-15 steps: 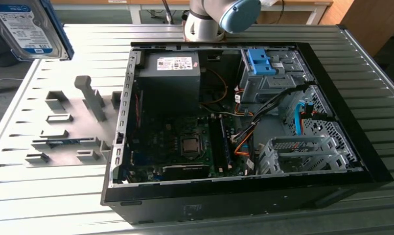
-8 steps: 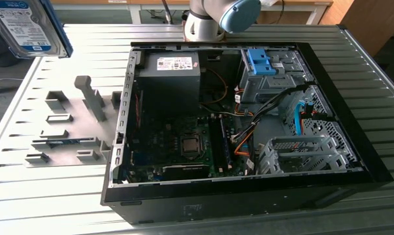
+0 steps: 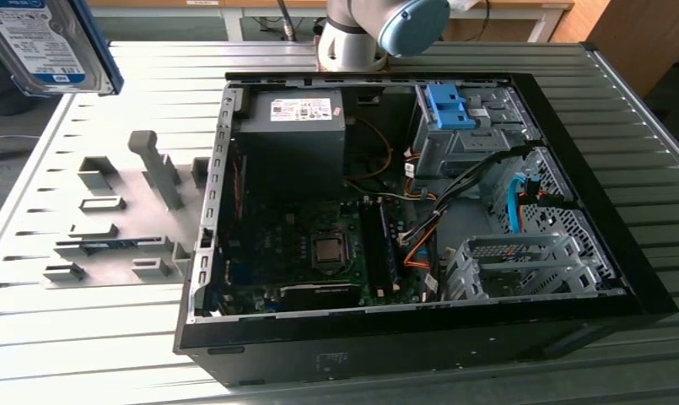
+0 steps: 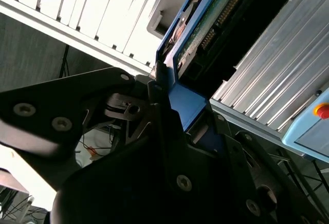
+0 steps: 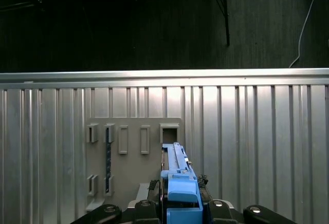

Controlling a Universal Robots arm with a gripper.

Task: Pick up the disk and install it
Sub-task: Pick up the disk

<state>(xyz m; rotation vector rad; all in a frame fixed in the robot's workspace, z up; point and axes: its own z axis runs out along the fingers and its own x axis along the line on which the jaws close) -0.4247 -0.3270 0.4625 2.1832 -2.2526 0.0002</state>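
The end effector [image 5: 181, 211] grips the disk [image 3: 46, 42] by its blue edge, hanging well clear of the holder [image 3: 126, 229] and case [image 3: 429, 346].

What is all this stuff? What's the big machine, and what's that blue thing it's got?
That is a robot arm at a metal table. One picture is from a camera off the arm; two are from cameras riding near its wrist. On the table sit an open computer and a grey rack with slots. The arm's gripper is shut on the disk, a silver drive in a blue frame, held up in the air.
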